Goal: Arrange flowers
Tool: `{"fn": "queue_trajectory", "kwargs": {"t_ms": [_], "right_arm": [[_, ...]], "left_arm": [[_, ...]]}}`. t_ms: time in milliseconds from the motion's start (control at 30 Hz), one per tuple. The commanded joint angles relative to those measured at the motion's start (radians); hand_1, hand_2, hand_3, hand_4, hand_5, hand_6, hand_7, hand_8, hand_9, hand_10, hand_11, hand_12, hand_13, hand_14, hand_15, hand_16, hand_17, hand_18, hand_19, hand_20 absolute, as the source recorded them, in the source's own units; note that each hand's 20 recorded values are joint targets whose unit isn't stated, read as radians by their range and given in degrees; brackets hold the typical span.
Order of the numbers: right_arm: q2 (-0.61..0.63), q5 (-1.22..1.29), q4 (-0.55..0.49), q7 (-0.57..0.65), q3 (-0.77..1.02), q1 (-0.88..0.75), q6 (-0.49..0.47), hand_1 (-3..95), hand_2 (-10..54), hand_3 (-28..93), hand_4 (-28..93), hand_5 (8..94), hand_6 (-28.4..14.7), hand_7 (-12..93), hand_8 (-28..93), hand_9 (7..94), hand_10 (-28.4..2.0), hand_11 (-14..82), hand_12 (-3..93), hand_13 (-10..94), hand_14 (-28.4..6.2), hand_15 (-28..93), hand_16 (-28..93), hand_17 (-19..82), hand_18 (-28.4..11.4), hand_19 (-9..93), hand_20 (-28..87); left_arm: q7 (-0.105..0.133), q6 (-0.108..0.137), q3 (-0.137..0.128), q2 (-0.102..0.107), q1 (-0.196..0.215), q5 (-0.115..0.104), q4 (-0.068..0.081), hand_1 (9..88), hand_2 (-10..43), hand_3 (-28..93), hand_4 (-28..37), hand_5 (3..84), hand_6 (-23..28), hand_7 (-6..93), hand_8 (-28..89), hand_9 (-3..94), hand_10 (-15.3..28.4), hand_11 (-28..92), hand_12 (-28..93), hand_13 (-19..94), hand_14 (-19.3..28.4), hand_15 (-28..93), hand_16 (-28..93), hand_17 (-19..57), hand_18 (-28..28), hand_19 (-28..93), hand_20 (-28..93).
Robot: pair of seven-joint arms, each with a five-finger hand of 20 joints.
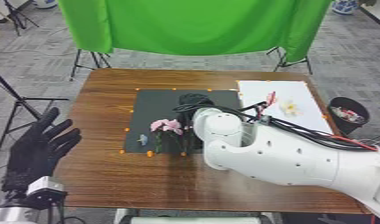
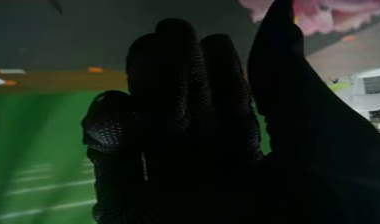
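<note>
Black rectangular mat (image 1: 151, 110): flat on the brown wooden bench (image 1: 106, 175), with small orange pieces (image 1: 151, 153) along its edges.
Pink flowers (image 1: 166, 125): ruffled blossoms with green stems, lying on the mat, toward its near left part, with their stems running toward its near edge.
Grey-blue flower (image 1: 143, 139): small and pale, on the mat, just left of the pink ones and a little nearer the robot.
White sheet (image 1: 257, 120): flat on the bench, to the right of the mat, with a pale yellow and white flower (image 1: 291, 107) on it.
Slim red item (image 1: 272, 97): seen against the sheet, near the cables of the right arm; I cannot tell what it is.
Right hand (image 1: 193, 100): over the far part of the mat, beyond the pink flowers and to their right.
Right fingers: in the wrist view, relaxed and close together, with the thumb (image 2: 302, 95) apart from them; pink petals show near the thumb's tip, and I cannot tell whether they touch.
Left hand (image 1: 34, 152): beside the left edge of the bench, its fingers straight and spread, holding nothing.
Green cloth (image 1: 195, 30): hanging beyond the far edge of the bench.
Black bin (image 1: 346, 125): on the floor to the right.
</note>
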Motion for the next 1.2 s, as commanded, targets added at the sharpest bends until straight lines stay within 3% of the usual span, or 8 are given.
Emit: {"fn": "queue_trajectory", "kwargs": {"t_ms": [33, 333, 367, 400, 500, 900, 1000, 1200], "right_arm": [[0.163, 0.063, -0.064, -0.042, 0.108, 0.087, 0.003, 40.3, -5.2, 78, -24, 64.1, -4.3, 16, -11, 70.6, -16.1, 24.0, 16.3, 73, -9.0, 69, 14, 50, -16.1, 93, 27], [0.357, 0.174, 0.007, -0.056, 0.142, 0.125, 0.038, 37.0, -2.9, 80, -24, 59.2, -5.2, 16, -10, 60.4, -17.4, 18.4, 15.1, 66, -10.6, 69, 12, 45, -15.8, 93, 17], [0.368, 0.19, 0.021, -0.048, 0.142, 0.126, 0.039, 36.9, -2.9, 80, -24, 58.6, -5.2, 16, -10, 60.0, -17.4, 18.1, 15.1, 66, -10.6, 69, 12, 44, -15.8, 93, 17], [0.373, 0.187, 0.04, -0.06, 0.169, 0.106, 0.029, 36.9, -3.0, 80, -24, 57.7, -5.2, 16, -10, 59.5, -17.5, 17.9, 15.0, 66, -10.6, 69, 12, 44, -15.8, 93, 17], [0.419, 0.194, 0.062, -0.036, 0.102, 0.147, 0.056, 36.2, -3.1, 81, -24, 56.2, -5.0, 17, -10, 57.6, -17.4, 17.0, 14.8, 65, -10.9, 70, 11, 44, -15.8, 93, 16], [0.468, 0.229, 0.139, 0.059, 0.211, 0.02, -0.04, 34.9, -3.9, 81, -25, 50.3, -5.0, 16, -10, 52.0, -18.7, 14.3, 14.7, 62, -11.9, 71, 10, 43, -15.8, 93, 16], [0.499, 0.25, 0.132, 0.056, 0.208, -0.002, 0.004, 34.8, -3.7, 80, -25, 49.9, -5.0, 16, -10, 51.5, -18.9, 13.8, 14.7, 62, -12.3, 71, 10, 43, -15.8, 93, 17], [0.494, 0.237, 0.156, 0.068, 0.263, -0.058, -0.049, 34.6, -3.7, 79, -25, 48.8, -4.4, 15, -10, 51.1, -19.2, 13.0, 14.6, 62, -12.5, 71, 9, 43, -15.9, 93, 17]], "left_arm": [[0.04, 0.035, -0.004, 0.046, 0.05, -0.03, -0.014, 31.0, 6.8, 63, -18.3, 33.5, 8.5, 6.7, -7, 27.6, 19.0, 23, 12, 20, 27.9, 55, -11, -5.6, 28.4, 58, -8], [0.063, 0.047, 0.018, 0.083, 0.038, -0.044, -0.014, 30.9, 6.8, 63, -18.4, 33.5, 8.5, 6.6, -7, 27.5, 19.1, 23, 12, 20, 27.9, 55, -11, -5.6, 28.4, 58, -8], [0.046, 0.041, 0.014, 0.07, 0.034, -0.034, -0.015, 30.9, 6.8, 63, -18.5, 33.5, 8.5, 6.6, -7, 27.5, 19.1, 23, 12, 20, 27.9, 55, -11, -5.6, 28.4, 58, -8], [0.07, 0.054, 0.018, 0.091, 0.043, -0.049, -0.017, 30.9, 6.8, 63, -18.4, 33.5, 8.5, 6.5, -7, 27.5, 19.0, 23, 12, 20, 27.9, 55, -11, -5.6, 28.4, 58, -8], [0.027, 0.03, 0.023, 0.063, 0.013, -0.02, -0.012, 30.9, 6.8, 63, -18.4, 33.5, 8.5, 6.6, -7, 27.5, 19.0, 23, 12, 20, 27.9, 55, -11, -5.6, 28.4, 58, -8], [0.01, 0.023, 0.032, 0.041, -0.001, -0.008, -0.009, 30.7, 6.8, 63, -18.2, 33.5, 8.5, 6.7, -7, 27.3, 19.0, 23, 12, 20, 27.9, 55, -11, -5.6, 28.4, 58, -8], [-0.021, 0.009, 0.041, 0.03, -0.032, -0.001, -0.002, 30.8, 6.8, 63, -18.3, 33.5, 8.5, 6.7, -7, 27.3, 18.9, 23, 12, 20, 27.8, 55, -11, -5.6, 28.4, 58, -8], [-0.016, 0.006, 0.031, 0.016, -0.022, 0.007, -0.004, 30.8, 6.8, 63, -18.3, 33.5, 8.5, 6.6, -7, 27.1, 18.9, 23, 12, 20, 27.8, 55, -11, -5.6, 28.4, 58, -8]]}}
